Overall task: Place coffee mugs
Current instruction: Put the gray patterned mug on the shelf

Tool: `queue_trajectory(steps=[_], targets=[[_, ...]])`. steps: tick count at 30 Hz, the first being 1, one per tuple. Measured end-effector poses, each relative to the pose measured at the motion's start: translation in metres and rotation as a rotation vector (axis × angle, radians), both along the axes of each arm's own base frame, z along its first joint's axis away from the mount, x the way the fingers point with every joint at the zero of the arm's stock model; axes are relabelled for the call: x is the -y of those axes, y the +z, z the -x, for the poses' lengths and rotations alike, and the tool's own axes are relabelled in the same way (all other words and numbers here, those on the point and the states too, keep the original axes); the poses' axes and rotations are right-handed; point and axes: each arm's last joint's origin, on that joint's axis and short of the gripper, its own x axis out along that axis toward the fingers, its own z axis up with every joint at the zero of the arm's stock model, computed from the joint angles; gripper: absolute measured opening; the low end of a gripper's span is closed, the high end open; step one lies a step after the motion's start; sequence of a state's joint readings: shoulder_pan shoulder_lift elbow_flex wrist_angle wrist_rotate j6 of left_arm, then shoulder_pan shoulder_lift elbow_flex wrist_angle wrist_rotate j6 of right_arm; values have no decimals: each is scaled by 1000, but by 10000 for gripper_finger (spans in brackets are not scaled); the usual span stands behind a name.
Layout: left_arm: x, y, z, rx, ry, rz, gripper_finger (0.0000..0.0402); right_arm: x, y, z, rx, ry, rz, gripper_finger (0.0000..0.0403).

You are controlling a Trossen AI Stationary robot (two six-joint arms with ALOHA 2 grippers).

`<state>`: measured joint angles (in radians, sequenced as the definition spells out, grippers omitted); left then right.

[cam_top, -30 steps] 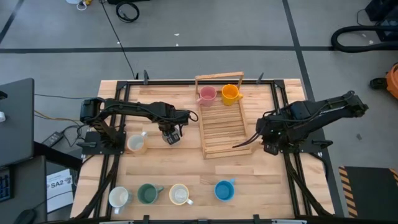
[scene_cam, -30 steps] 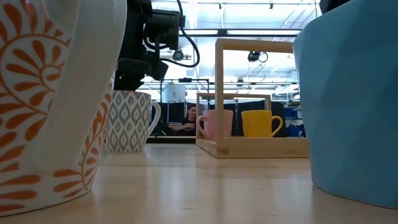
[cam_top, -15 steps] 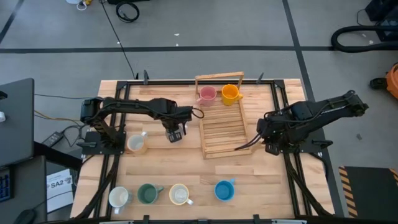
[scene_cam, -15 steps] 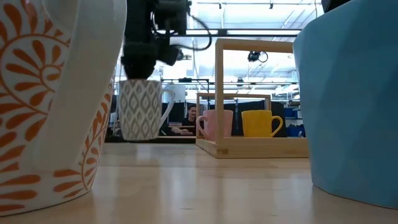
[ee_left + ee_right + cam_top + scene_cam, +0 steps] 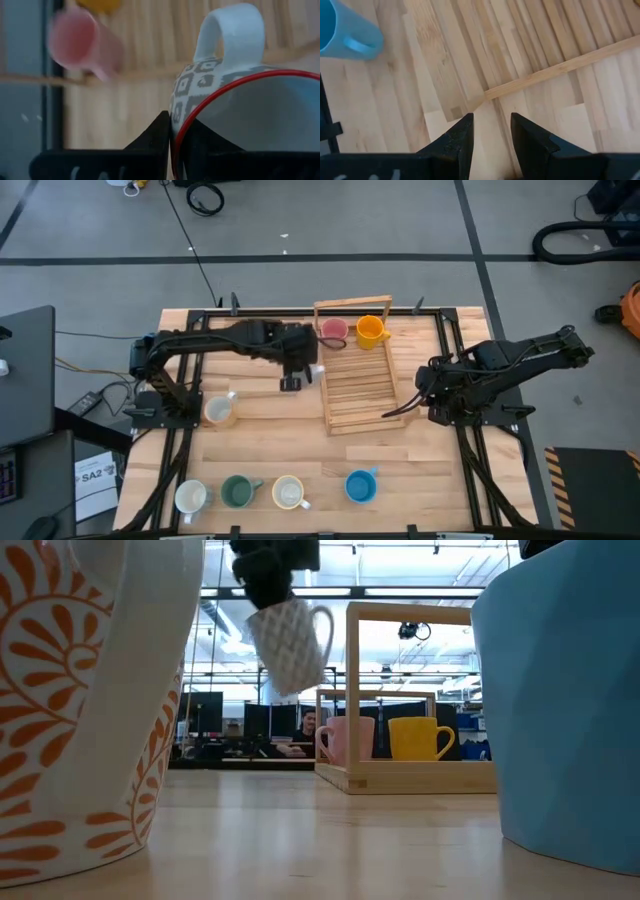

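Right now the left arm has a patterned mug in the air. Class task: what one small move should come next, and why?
Probably carry it sideways over the rack. The left gripper, jaws shut on the patterned mug, hangs just beside the rack, where the pink mug and yellow mug already sit, with bare slats in front of them.

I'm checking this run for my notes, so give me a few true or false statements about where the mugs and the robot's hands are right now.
1. The left hand holds the grey patterned mug in the air. True.
2. The wooden rack holds three mugs. False: only the pink mug and the orange mug are in it.
3. The blue mug stands on the table near the front edge. True.
4. The right hand grips the blue mug. False: it is open and empty, beside the rack.
5. The held mug hangs perfectly upright. False: in the low view it is tilted.
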<state>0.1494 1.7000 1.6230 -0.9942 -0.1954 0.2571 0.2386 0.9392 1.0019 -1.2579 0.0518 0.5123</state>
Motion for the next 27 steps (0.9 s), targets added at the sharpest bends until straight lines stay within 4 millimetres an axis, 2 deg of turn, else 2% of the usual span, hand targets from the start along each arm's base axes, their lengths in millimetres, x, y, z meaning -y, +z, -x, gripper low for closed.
queue_trajectory(steps=[5,12,18,27], targets=[[-19,18,-8,130,-45,-85,38,0,0,-1,1,-3,8,135],[-46,22,-19,224,-103,-213,38,0,0,-1,1,-10,5,135],[-59,6,-32,210,-148,-220,38,0,0,-1,5,-10,4,135],[-66,-34,-52,115,-162,-185,38,0,0,-1,12,-17,19,135]])
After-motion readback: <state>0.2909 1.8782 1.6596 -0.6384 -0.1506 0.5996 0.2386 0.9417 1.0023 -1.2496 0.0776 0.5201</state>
